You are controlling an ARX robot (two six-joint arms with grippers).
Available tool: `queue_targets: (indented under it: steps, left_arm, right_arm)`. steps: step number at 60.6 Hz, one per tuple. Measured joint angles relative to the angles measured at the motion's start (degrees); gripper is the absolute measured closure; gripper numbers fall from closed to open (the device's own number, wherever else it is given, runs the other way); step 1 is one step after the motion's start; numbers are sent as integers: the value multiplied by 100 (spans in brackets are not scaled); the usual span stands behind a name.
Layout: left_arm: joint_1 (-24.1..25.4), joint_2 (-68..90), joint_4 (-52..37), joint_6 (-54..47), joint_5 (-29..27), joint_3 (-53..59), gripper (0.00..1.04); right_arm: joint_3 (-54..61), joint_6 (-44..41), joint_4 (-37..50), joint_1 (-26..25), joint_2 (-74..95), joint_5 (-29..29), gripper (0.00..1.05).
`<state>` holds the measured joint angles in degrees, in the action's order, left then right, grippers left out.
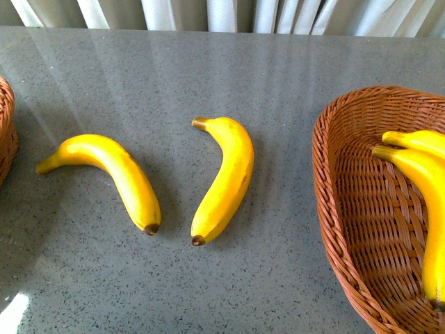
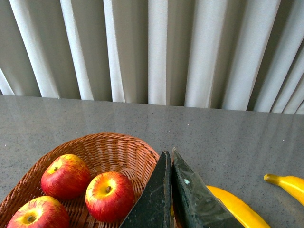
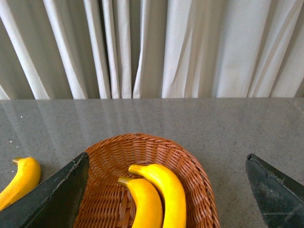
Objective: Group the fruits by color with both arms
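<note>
Two yellow bananas lie on the grey table in the front view, one at the left [image 1: 111, 174] and one in the middle [image 1: 226, 177]. Two more bananas [image 1: 424, 188] lie in the wicker basket [image 1: 341, 209] at the right, also seen in the right wrist view [image 3: 156, 194]. Three red apples [image 2: 109, 195] sit in the left wicker basket [image 2: 118, 147]. My left gripper [image 2: 170, 159] is shut and empty above that basket's rim, with a banana [image 2: 237, 209] beside it. My right gripper [image 3: 166, 161] is open wide above the right basket [image 3: 190, 166]. Neither arm shows in the front view.
The left basket's edge [image 1: 5, 132] shows at the far left of the front view. White curtains [image 1: 208, 14] hang behind the table's far edge. A banana tip [image 2: 285, 183] and another banana [image 3: 21, 178] lie on the table between the baskets.
</note>
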<state>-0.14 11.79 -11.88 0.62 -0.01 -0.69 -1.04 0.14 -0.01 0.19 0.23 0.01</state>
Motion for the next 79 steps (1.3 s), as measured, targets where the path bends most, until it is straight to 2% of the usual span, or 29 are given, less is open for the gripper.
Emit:
queue_targets:
  steps: [6, 8, 12, 33, 43, 47, 65, 67, 70, 72, 74, 76, 79]
  left_arm:
    - [0, -201, 208, 0, 0, 0, 103]
    - [0, -568, 728, 0, 2, -2, 103]
    - [0, -994, 1143, 0, 2, -2, 103]
    - [7, -1084, 1191, -2, 0, -2, 103]
    - [7, -1084, 1189, -2, 0, -2, 77]
    - [7, -1084, 1191, -2, 0, -2, 63]
    - [7, -1084, 1189, -2, 0, -2, 12]
    - [7, -1084, 1189, -7, 0, -2, 8]
    - [7, -1084, 1189, -15, 2, -2, 9]
    - [7, -1084, 1191, -13, -2, -2, 10]
    - [7, -1084, 1189, -13, -11, -2, 10]
    - [7, -1084, 1191, -15, 2, -2, 9]
    - [4, -1086, 1189, -15, 2, -2, 9]
  right_arm:
    - [0, 0, -2, 0, -2, 0, 9]
    - [0, 0, 0, 0, -2, 0, 9]
    - [0, 0, 0, 0, 0, 0, 9]
    - [0, 2, 0, 0, 0, 0, 9]
    - [0, 0, 0, 0, 0, 0, 9]
    - [0, 0, 0, 0, 0, 0, 9]
    - [0, 2, 0, 0, 0, 0, 9]
    - [0, 2, 0, 0, 0, 0, 9]
    - [0, 0, -4, -2, 2, -9, 9]
    - [-118, -42, -330, -136, 192, -369, 9]
    - [-498, -92, -1167, -483, 767, -1456, 9]
    - [-785, -105, -1585, -699, 1366, -2074, 9]
    - [-1130, -111, -1547, -828, 2389, -2820, 9]
